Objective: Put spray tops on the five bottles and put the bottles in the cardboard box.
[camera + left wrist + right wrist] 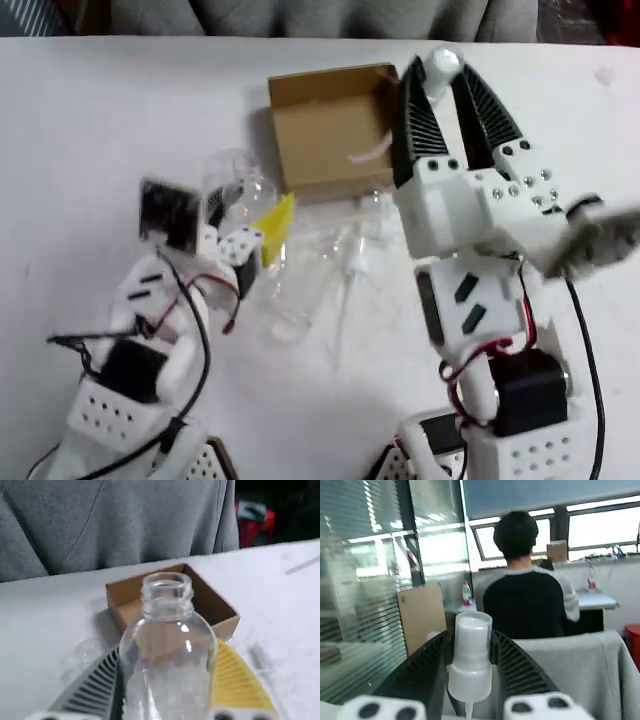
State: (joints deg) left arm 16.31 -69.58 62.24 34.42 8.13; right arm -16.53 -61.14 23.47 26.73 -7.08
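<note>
Bottle (167, 630): clear, upright, neck open with no spray top on it. It sits between the two fingers of the left end effector (168, 650), on the tabletop's left half, near the box's front left corner.

Left end effector: closed onto the bottle's body, the grey finger (95, 690) on one side and the yellow finger (235, 680) on the other, both pressed against the plastic.

Spray top (470, 665): white, nozzle head up, its thin tube hanging below. It is pinched between the black fingers of the right end effector (440, 75), near their tips.

Right end effector: open only as wide as the spray top it grips. It is lifted off the tabletop and, in the high view, lies at the box's right edge, well apart from the held bottle.

Box (320, 130): cardboard, open on top, at the far middle of the tabletop. A small white piece lies inside near its right wall, too blurred to identify.

Loose bottles (335, 260): clear, lying on their sides just in front of the box, between the two arms. I cannot tell how many there are.

Tabletop (100, 120): white.
</note>
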